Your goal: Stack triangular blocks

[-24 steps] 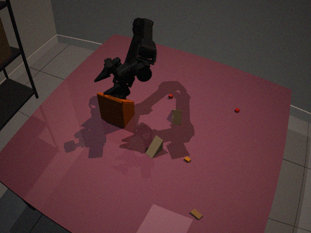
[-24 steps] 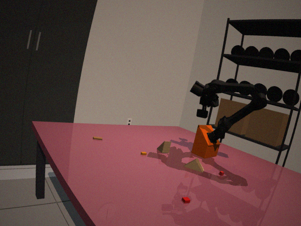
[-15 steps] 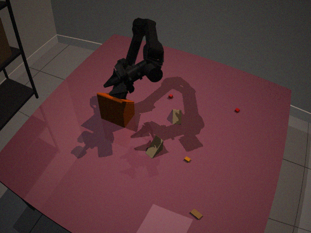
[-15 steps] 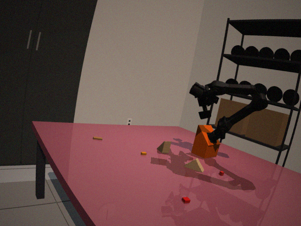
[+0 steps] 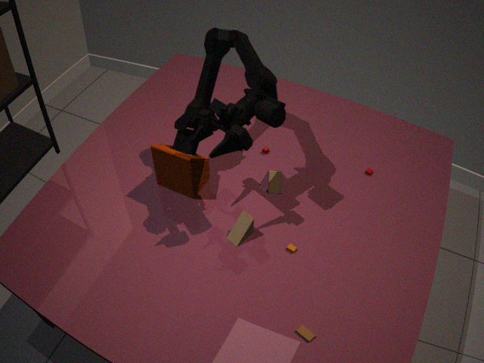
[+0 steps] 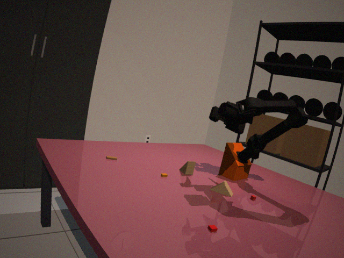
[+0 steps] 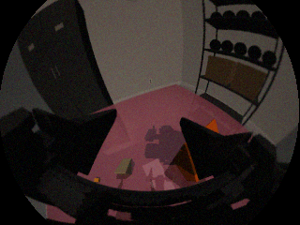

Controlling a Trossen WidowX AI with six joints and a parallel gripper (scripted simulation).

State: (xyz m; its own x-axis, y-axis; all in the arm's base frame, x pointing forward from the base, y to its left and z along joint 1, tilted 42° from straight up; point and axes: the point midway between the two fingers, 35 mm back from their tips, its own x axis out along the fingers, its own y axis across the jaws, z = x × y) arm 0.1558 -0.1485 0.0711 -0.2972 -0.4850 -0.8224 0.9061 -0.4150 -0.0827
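Note:
One tan triangular block point(image 5: 240, 229) point(image 6: 187, 168) point(image 7: 125, 166) rests on the pink table point(image 5: 343, 281) point(image 6: 133, 200), a broad face toward the top camera. The other tan triangular block point(image 5: 275, 182) point(image 6: 221, 188) rests apart from it, farther back in the top view; I cannot make it out in the wrist view. My gripper point(image 5: 200, 149) point(image 7: 149, 116) is open and empty, raised above the table near the orange box. It is clear of both blocks. In the exterior view its fingertips are hard to tell apart.
A large orange box point(image 5: 174, 172) point(image 6: 234, 167) point(image 7: 186, 161) stands by the arm's base. Small red pieces point(image 5: 265, 150) point(image 5: 369, 171) point(image 6: 252, 197) point(image 6: 212, 228), an orange piece point(image 5: 291, 248) point(image 6: 164, 175) point(image 7: 97, 180) and a flat brown piece point(image 5: 305, 333) point(image 6: 111, 157) lie on the table.

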